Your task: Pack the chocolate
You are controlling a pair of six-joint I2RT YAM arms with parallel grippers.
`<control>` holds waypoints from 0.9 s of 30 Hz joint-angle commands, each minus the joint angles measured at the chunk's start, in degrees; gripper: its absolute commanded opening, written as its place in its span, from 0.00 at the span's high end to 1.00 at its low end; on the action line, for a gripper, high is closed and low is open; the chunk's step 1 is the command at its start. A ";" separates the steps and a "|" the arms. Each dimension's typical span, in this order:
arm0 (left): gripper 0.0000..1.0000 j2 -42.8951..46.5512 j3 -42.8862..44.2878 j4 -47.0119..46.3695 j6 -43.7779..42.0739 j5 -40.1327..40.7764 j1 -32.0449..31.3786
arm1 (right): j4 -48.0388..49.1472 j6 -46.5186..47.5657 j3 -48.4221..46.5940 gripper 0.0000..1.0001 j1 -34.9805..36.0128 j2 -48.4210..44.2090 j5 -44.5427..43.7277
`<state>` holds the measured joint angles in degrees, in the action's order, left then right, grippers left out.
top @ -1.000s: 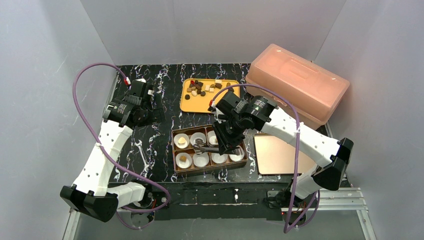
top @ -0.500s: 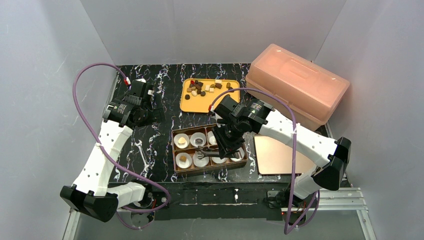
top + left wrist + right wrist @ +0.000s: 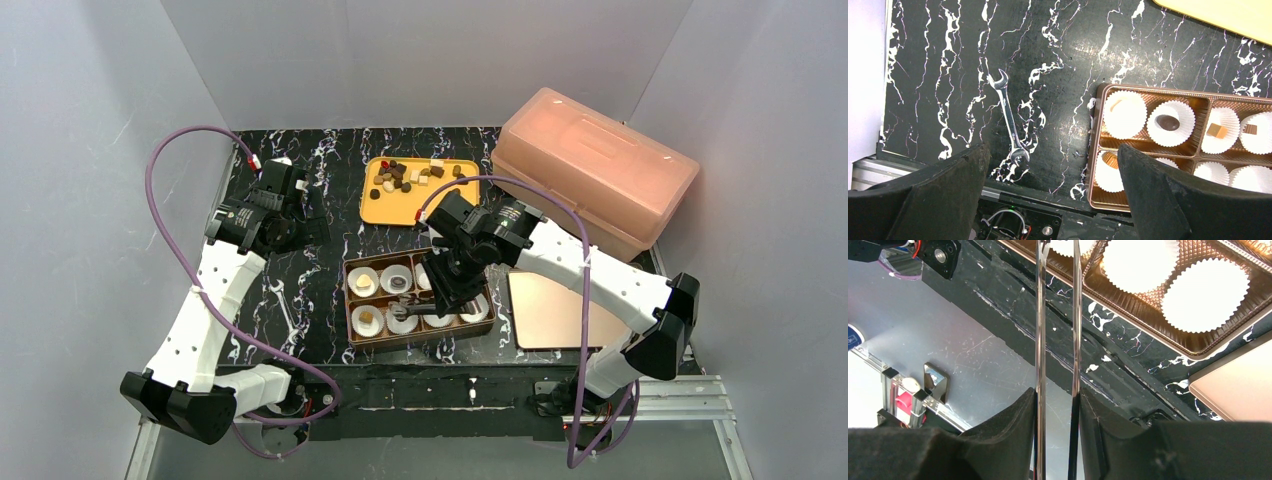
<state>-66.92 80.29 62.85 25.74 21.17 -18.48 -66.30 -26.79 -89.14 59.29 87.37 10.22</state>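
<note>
The chocolate [image 3: 398, 173] looks light and easily marked, wanting a gentle pinch across each piece's sides from the tweezers [image 3: 1040, 315] the right hand [image 3: 1055, 405] grasps; the left hand [image 3: 1053, 175] gapes.

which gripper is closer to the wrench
Left. The left gripper hangs open above and behind the wrench; the right gripper, holding tongs, is over the box to its right.

Open worktop [image 3: 330, 170] centre left, only a wrench [image 3: 283, 300] lying there. Upper right, the pink bin [image 3: 595, 165] blocks; the right end effector [image 3: 447, 297] and tweezers [image 3: 1040, 315] overhang the middle of the box [image 3: 420, 338].
</note>
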 commanded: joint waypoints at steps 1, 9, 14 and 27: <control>0.01 1.41 0.06 0.95 -0.07 0.93 0.37 | 0.52 0.33 -2.16 0.58 0.30 0.36 -0.07; 0.01 1.33 0.04 0.79 -0.15 0.89 0.32 | 0.44 0.50 -3.42 0.55 0.30 0.95 -0.30; 0.00 1.59 0.08 0.94 -0.25 1.36 0.37 | 0.73 0.51 -4.31 0.56 0.28 0.95 -0.76; 0.01 1.03 0.01 0.06 -0.51 0.85 0.43 | -1.59 1.55 -11.32 0.55 -5.11 0.75 -7.48</control>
<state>-66.85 80.23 62.65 25.67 21.19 -18.48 -67.44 -26.50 -96.23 57.12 88.58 5.34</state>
